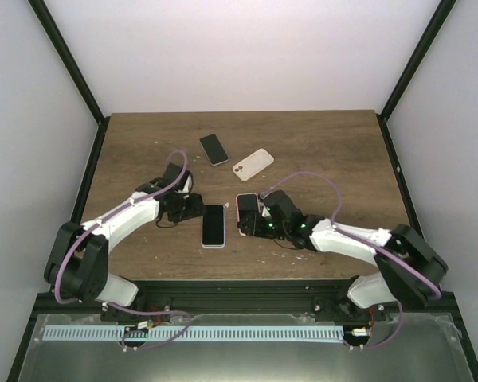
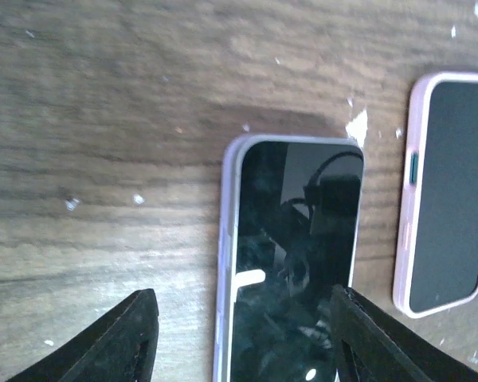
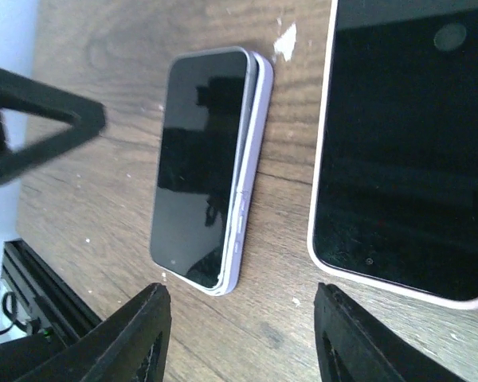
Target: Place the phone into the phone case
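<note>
Left wrist shows the left tool (image 2: 244,312) spread above the phone (image 2: 295,239), not touching; right tool (image 3: 239,312) gapes empty.

A slim black-screened smartphone (image 2: 295,263) lies flat and face up in the lower middle of the left wrist view, its long axis running up the frame. A pale lavender soft phone case (image 2: 227,239) wraps it, its rim showing along the left side and rounded top corners. In the right wrist view, one long side of the smartphone seems to sit slightly proud of the case.
</note>
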{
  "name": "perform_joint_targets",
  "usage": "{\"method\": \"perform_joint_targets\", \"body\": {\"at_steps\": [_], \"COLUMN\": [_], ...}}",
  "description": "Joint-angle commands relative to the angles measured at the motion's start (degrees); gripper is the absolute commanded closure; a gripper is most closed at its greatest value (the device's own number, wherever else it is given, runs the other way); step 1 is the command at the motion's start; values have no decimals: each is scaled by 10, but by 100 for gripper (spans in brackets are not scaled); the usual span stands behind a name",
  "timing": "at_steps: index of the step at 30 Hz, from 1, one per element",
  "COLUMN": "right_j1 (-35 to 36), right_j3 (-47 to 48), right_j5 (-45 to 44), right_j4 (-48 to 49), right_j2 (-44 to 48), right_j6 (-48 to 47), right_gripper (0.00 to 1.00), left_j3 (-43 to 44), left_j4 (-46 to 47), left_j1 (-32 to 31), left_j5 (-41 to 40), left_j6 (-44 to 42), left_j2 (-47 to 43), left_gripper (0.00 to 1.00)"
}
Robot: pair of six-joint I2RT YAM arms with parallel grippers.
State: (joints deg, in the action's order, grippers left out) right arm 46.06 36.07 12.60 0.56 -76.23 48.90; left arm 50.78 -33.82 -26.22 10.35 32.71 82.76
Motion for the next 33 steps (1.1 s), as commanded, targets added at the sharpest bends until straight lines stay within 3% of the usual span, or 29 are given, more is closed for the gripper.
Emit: {"method": "perform_joint_targets", "body": {"at_steps": [1, 9, 18, 23, 26, 33], "right_j1": [10, 10, 9, 9, 9, 9], "right_j3": [53, 128, 197, 192, 153, 129], "right_j5": [16, 39, 41, 21, 28, 29], "right_j4": [36, 57, 43, 25, 62, 88], "right_j2": [-75, -183, -279, -306, -303, -296], "right_j6": [-26, -33, -39, -41, -31, -34], "right_gripper": [52, 55, 60, 65, 65, 85], "left_j3": [-2, 23, 58, 30, 17, 5], "left_j4": [48, 63, 51, 62, 66, 79], "left_j1": [33, 43, 43, 35, 20, -19], "left_j5": [20, 58, 26, 48, 58, 55], "left_j6": [-11, -36, -61, -55, -50, -35], "left_j2": [-4, 47, 117, 116, 121, 125], "left_gripper": [40, 40, 49, 54, 55, 69]}}
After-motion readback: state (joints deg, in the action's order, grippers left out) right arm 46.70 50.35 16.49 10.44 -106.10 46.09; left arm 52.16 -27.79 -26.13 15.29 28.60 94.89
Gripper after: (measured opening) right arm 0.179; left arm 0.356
